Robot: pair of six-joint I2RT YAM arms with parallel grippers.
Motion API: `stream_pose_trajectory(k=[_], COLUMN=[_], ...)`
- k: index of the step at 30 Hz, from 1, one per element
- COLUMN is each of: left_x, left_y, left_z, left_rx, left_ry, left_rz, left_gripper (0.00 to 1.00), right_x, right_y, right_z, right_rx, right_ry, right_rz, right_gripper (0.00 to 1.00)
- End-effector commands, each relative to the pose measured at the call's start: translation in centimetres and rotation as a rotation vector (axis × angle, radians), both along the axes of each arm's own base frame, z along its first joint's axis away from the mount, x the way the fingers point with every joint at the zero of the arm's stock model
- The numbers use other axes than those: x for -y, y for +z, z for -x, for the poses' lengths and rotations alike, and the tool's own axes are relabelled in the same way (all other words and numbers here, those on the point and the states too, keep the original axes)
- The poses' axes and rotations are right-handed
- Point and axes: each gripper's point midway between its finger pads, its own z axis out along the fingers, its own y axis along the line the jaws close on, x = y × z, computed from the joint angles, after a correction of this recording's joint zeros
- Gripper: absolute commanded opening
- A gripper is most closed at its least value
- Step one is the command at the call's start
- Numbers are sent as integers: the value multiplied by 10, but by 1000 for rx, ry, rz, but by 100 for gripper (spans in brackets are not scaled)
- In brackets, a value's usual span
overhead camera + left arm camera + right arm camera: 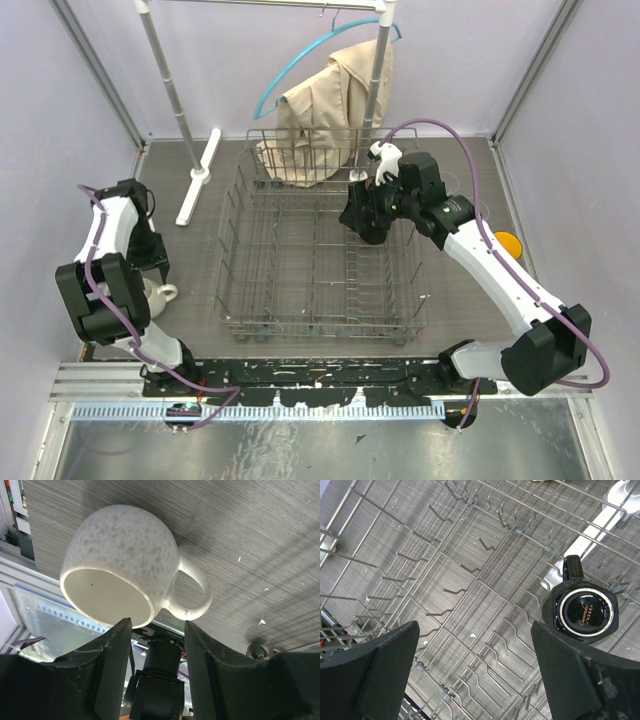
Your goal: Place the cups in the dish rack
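on the right side of the dish rack (300,260), the black mug (585,611) is sitting base-up, likely to drain; the right gripper (475,630) is hovering over it, fingers wide apart. the left gripper (157,630), fingers also parted, is facing the white mug (125,555) on the table (250,530).

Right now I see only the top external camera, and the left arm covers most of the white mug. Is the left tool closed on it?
Observer: No. The left wrist camera shows the left tool open, with the white mug just ahead of it, not gripped.
Operator: Thank you. Does the right tool carry a cup?
Observer: No. The right tool is open and empty.
Operator: Then where is the black mug?
Observer: The black mug stands inside the dish rack, apparently base up, beside the right tool.
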Motion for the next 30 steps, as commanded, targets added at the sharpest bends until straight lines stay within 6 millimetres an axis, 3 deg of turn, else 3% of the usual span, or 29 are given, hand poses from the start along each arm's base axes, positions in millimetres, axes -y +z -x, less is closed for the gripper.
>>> stream_pose_trajectory(k=[1,14,19,26,30], left_x=[-2,-4,-5,-2,1], left_y=[-9,-33,-35,-49,-57], left_z=[1,-6,-18,-16,-14], left_rx=[-19,-57,-28,-47,-58], left_ry=[-10,-9,5,9,16], left_rz=[-1,10,12,28,44], left_gripper=[54,52,44,33,21], right_x=[-6,-7,-9,-9,-8], right_y=[17,4,1,5,5], right_z=[-10,-14,-15,-19,-18], right_rx=[64,37,28,35,29], right_ry=[9,5,8,8,8], right_rz=[-42,-39,-37,-29,-24], right_gripper=[100,100,100,100,100])
